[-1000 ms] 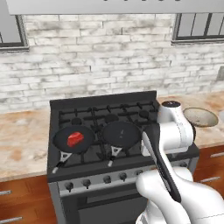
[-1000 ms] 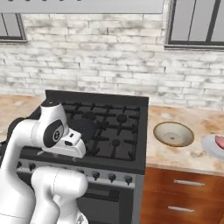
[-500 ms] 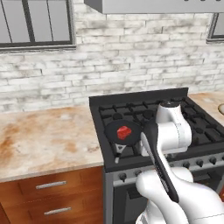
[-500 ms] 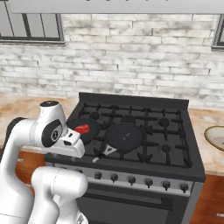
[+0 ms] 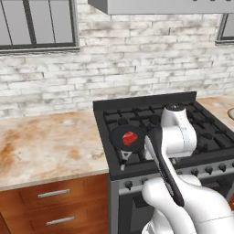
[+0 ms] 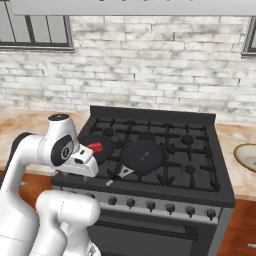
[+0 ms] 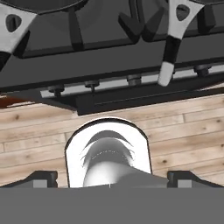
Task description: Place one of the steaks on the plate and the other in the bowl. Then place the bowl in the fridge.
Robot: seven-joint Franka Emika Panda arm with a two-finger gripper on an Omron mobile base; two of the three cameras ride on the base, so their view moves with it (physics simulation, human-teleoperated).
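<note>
Fetching the first steak is the step in hand; the deep red steak (image 5: 130, 138) lies in the left pan (image 6: 96, 148) on the stove (image 6: 200, 165); the gripper (image 7: 109, 177), fingers spread and empty, hangs above stove-top height at the stove front and must next reach forward over that pan and come down

brick wall (image 5: 137, 68) | window (image 5: 36, 23) | wooden floor (image 7: 183, 131) | marbled counter (image 5: 45, 146)

A black stove (image 5: 151, 114) is seen against a pale brick wall (image 5: 137, 68). On the stove's front left burner a black frying pan (image 5: 124, 138) is set, its handle pointing toward the stove's front edge. A deep red steak (image 5: 130, 137) lies inside the pan. To the left of the stove a marbled tan counter (image 5: 45, 146) extends above brown wooden drawers (image 5: 55, 205). The stove's front right part is hidden by the white arm (image 5: 176, 137).
</note>
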